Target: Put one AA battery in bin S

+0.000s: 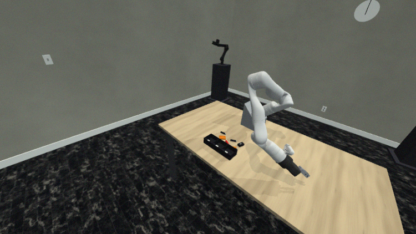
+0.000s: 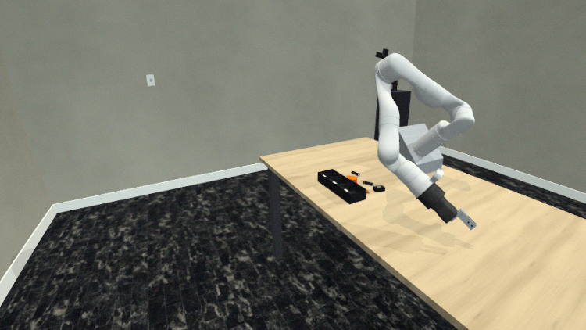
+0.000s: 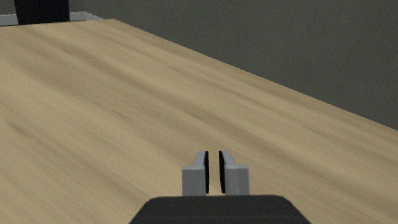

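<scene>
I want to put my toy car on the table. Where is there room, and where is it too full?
Lots of bare wood shows on the near half of the table, from the gripper to the front edge, and along the far edge beside the arm's grey base. It is crowded by the black bin row, where small things lie close together.

One table [image 1: 334,186], one black bin row [image 1: 219,146], one white arm [image 1: 257,116].
</scene>
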{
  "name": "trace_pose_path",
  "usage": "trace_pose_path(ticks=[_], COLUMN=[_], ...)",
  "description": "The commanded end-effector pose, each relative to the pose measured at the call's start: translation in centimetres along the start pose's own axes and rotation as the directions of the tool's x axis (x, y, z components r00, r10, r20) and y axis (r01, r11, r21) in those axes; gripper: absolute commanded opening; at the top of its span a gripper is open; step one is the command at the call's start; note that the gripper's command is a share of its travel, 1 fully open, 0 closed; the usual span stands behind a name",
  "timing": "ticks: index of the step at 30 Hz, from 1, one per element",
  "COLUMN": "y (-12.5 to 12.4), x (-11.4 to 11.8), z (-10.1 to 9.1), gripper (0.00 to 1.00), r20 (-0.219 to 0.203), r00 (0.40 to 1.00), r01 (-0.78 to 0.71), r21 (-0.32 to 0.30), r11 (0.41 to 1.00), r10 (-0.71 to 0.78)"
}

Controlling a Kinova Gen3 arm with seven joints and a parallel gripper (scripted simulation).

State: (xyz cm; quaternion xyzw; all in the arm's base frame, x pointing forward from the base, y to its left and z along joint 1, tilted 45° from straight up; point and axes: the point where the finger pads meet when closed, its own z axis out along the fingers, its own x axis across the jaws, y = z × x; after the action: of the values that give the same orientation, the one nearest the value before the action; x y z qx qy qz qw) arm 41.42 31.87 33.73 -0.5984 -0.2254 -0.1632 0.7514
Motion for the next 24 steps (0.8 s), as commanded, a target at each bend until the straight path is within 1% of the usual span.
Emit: trace_pose_path(ticks=[1, 2, 3, 4, 5, 6, 8, 10, 11, 12, 14, 15, 16, 17, 18, 20, 22, 23, 24], y=[1.6, 1.7, 2.4, 2.8, 3.3, 3.6, 3.6, 4.7, 5.2, 5.4, 5.7, 6.3, 6.6, 7.0, 7.2, 7.4, 8.2, 8.5, 8.5], x=[-0.5, -0.5, -0.9, -1.3, -1.6, -1.8, -1.8, -2.5, -2.8, -3.0, -3.2, -3.5, -3.8, -4.1, -4.3, -4.5, -5.2, -5.5, -5.5], z=[-2.3, -2.4, -2.9, -3.4, -4.0, -4.7, -4.7, -5.9, -6.5, -7.2, -7.6, -8.2, -8.9, -9.5, -10.3, -10.6, -11.9, -12.7, -12.7], gripper=[0.31, 0.31, 0.31, 0.31, 0.31, 0.31, 0.31, 0.31, 0.31, 0.31, 0.31, 0.31, 0.31, 0.31, 0.31, 0.31, 0.31, 0.31, 0.31], r20=[0.005, 0.003, 0.02, 0.038, 0.045, 0.044, 0.044, 0.086, 0.094, 0.094, 0.09, 0.118, 0.144, 0.152, 0.151, 0.149, 0.21, 0.217, 0.217], r00=[0.998, 0.998, 0.995, 0.99, 0.988, 0.987, 0.987, 0.972, 0.969, 0.969, 0.97, 0.959, 0.947, 0.943, 0.942, 0.943, 0.914, 0.91, 0.91], r01=[0.065, 0.063, 0.102, 0.139, 0.154, 0.157, 0.157, 0.229, 0.242, 0.244, 0.241, 0.279, 0.315, 0.326, 0.328, 0.325, 0.397, 0.405, 0.405], r21=[-0.046, -0.045, -0.087, -0.114, -0.125, -0.117, -0.117, -0.179, -0.188, -0.18, -0.178, -0.213, -0.235, -0.242, -0.235, -0.233, -0.282, -0.286, -0.286], r11=[0.997, 0.997, 0.991, 0.984, 0.98, 0.981, 0.981, 0.957, 0.952, 0.953, 0.954, 0.936, 0.919, 0.914, 0.915, 0.916, 0.873, 0.868, 0.868], r10=[-0.065, -0.063, -0.101, -0.135, -0.15, -0.152, -0.152, -0.217, -0.228, -0.23, -0.228, -0.259, -0.288, -0.296, -0.299, -0.297, -0.348, -0.353, -0.353])
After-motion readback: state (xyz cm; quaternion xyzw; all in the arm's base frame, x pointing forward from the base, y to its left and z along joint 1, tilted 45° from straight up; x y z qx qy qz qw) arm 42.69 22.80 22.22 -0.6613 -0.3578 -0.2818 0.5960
